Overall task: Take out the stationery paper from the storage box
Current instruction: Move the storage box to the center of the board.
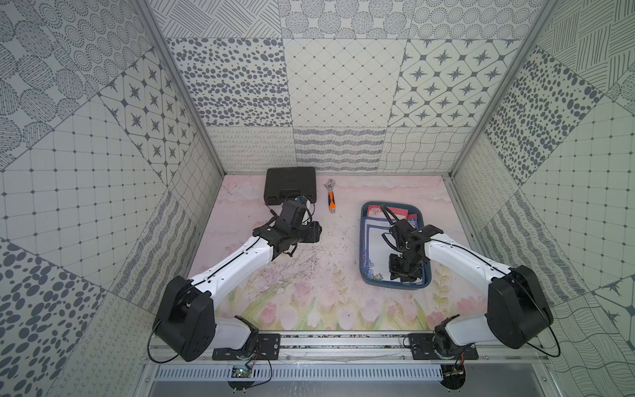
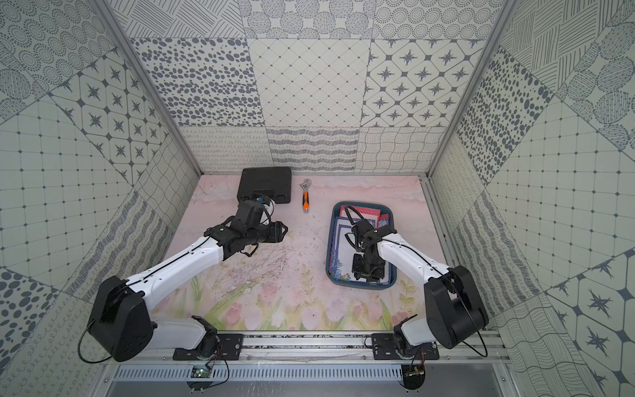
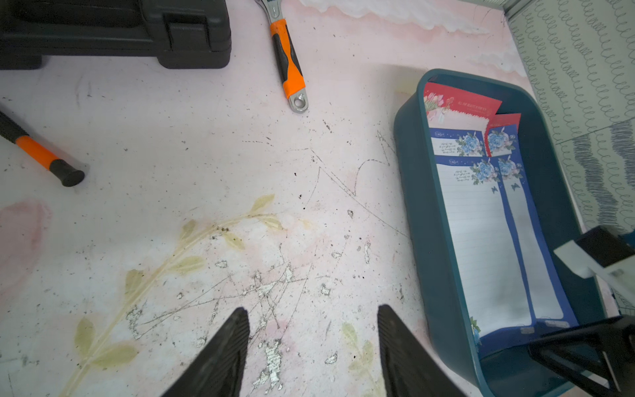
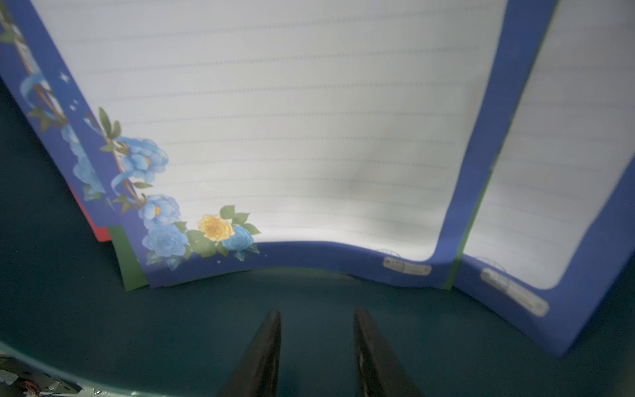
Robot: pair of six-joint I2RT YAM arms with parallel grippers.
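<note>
R jaws spread, empty: slide low along storage box (image 4: 103, 326) floor under stationery paper (image 4: 275, 137) edge, then pinch. L jaws spread too.

Teal storage box (image 3: 422, 213); stationery paper (image 4: 275, 137) white and lined, blue-bordered with blue and yellow roses, some sheets red; wrench (image 3: 288, 58) orange and black; case (image 3: 103, 27) black; table (image 1: 309, 309) pale pink, painted with tulips

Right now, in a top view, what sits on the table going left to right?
black tool case → adjustable wrench → storage box. The stationery paper is left out because it lies inside the box.
</note>
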